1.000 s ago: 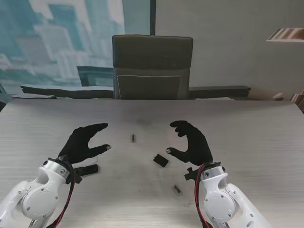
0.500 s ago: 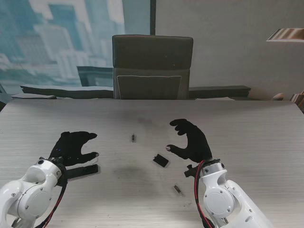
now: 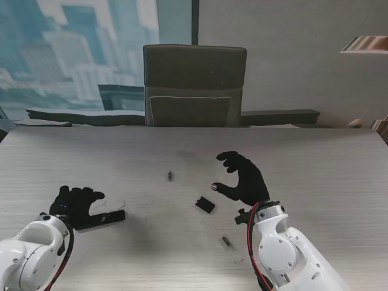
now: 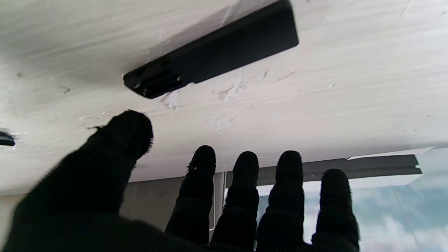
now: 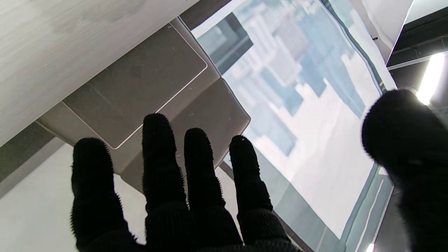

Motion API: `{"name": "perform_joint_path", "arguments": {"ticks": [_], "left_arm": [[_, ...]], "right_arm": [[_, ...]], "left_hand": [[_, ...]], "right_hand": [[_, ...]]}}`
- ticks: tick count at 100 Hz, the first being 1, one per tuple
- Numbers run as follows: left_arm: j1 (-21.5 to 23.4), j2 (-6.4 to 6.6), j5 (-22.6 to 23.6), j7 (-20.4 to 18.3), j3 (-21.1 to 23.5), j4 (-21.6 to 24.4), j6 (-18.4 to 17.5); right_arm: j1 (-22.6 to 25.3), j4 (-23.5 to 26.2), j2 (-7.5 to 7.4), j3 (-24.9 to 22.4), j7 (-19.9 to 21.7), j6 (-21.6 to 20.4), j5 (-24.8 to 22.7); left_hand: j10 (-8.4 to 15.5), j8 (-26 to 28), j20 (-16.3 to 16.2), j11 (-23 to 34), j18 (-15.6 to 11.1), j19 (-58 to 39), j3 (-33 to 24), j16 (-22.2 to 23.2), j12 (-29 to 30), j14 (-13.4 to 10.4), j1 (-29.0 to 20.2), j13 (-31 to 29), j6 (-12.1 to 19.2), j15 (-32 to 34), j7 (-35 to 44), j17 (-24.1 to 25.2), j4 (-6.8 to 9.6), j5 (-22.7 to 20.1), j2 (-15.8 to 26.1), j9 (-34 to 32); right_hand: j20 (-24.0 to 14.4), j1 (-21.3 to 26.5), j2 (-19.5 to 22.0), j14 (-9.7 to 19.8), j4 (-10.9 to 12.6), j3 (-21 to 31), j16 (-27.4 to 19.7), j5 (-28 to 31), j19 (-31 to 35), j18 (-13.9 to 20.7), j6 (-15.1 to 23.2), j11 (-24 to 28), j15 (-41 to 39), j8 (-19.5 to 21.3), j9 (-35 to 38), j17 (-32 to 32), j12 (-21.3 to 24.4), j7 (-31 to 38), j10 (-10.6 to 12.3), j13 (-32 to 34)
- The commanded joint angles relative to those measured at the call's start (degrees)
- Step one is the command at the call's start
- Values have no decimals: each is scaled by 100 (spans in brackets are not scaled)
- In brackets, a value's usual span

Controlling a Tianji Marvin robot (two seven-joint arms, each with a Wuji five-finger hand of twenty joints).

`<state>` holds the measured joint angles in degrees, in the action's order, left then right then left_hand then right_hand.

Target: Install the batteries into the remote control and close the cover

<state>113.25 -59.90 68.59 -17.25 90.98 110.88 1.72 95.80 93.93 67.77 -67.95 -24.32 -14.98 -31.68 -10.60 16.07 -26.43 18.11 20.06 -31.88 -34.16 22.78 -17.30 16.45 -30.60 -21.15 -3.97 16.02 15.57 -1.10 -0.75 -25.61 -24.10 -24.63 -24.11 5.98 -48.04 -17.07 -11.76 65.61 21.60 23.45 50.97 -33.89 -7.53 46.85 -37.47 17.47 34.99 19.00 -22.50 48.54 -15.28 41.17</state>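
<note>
Black, slim plastic remote control [image 3: 100,218] lies flat on the pale wood-grain table [image 3: 315,163], just beside the left hand [image 3: 76,203], whose fingers are spread and hold nothing. Right hand [image 3: 242,179] hovers released, curled loosely, near the small black battery cover [image 3: 205,205]. Two small dark cylindrical batteries [image 3: 170,176] [image 3: 226,242] rest well apart on the table. Judgement: nothing installed yet; both batteries and the cover remain. A grey office chair [image 3: 194,85] faces the table; a window shows city buildings.
</note>
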Motion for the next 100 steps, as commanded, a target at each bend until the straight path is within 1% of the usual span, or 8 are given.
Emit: {"name": "perform_joint_path", "arguments": {"ticks": [1,21,42,59,68,80,86,100], "left_arm": [[136,16,-92,-25,38,-113,36],[218,14,334,253,92,-402,86],[215,25,392,202,92,-561,192],[166,44,514,44,51,-640,218],[116,51,628,68,-22,-732,268],[19,56,588,96,-134,-878,399],[-40,56,539,183,-193,-976,458],[-196,67,395,236,-318,-1187,528]], "right_arm": [[35,22,25,22,58,22,1],[16,-3,26,54,29,57,-38],[-10,-18,29,81,23,112,-38],[-36,-45,26,104,53,128,-27],[-46,-54,26,113,67,134,-12],[-58,-62,29,121,74,141,7],[-62,-63,30,125,77,149,18],[-68,-65,31,131,78,168,21]], "left_hand": [[61,108,139,96,-63,-57,-195,-29,-88,-125,186,223,84,8,150,150,-166,232,-126,222],[177,231,184,266,-77,-169,-722,-16,-171,-185,262,206,468,78,645,140,-235,316,-410,237],[231,98,234,229,-115,-159,-737,-44,-155,-235,311,357,678,35,489,238,-268,837,-453,517],[242,-357,290,151,-156,-102,-655,-73,-89,-268,311,482,597,-19,-96,297,-279,1362,-452,839],[251,-482,288,161,-166,-111,-632,-68,-90,-287,348,499,397,-13,-291,289,-284,1664,-443,947],[249,-755,284,210,-183,-132,-583,-60,-88,-278,330,522,234,3,-693,306,-276,1725,-370,1028],[251,-757,281,231,-177,-140,-582,-55,-94,-285,313,519,303,13,-716,302,-274,1683,-373,1005],[221,-421,285,262,-161,-154,-679,-54,-92,-259,295,521,426,29,-105,310,-273,1263,-396,940]], "right_hand": [[-72,87,81,22,37,-94,65,42,129,96,73,-21,-60,17,75,-6,-40,-28,-26,64],[-74,94,97,22,43,-98,74,43,175,119,72,-10,-88,13,96,4,-46,-47,-29,89],[-74,107,115,25,45,-102,87,55,216,117,72,1,-125,17,102,1,-51,-43,-28,111],[-66,121,141,10,51,-115,90,56,239,131,80,-1,-136,18,99,-3,-51,-44,-28,113],[-60,124,164,9,53,-129,93,61,246,126,73,3,-146,19,114,-5,-52,-45,-36,130],[-53,144,193,4,61,-144,96,72,257,120,76,-1,-158,20,129,-3,-50,-45,-43,145],[-49,157,197,1,65,-149,95,75,260,115,81,1,-157,20,141,-4,-50,-46,-42,140],[-41,181,253,-12,75,-178,99,92,272,124,74,-2,-175,20,151,2,-48,-47,-40,171]]}}
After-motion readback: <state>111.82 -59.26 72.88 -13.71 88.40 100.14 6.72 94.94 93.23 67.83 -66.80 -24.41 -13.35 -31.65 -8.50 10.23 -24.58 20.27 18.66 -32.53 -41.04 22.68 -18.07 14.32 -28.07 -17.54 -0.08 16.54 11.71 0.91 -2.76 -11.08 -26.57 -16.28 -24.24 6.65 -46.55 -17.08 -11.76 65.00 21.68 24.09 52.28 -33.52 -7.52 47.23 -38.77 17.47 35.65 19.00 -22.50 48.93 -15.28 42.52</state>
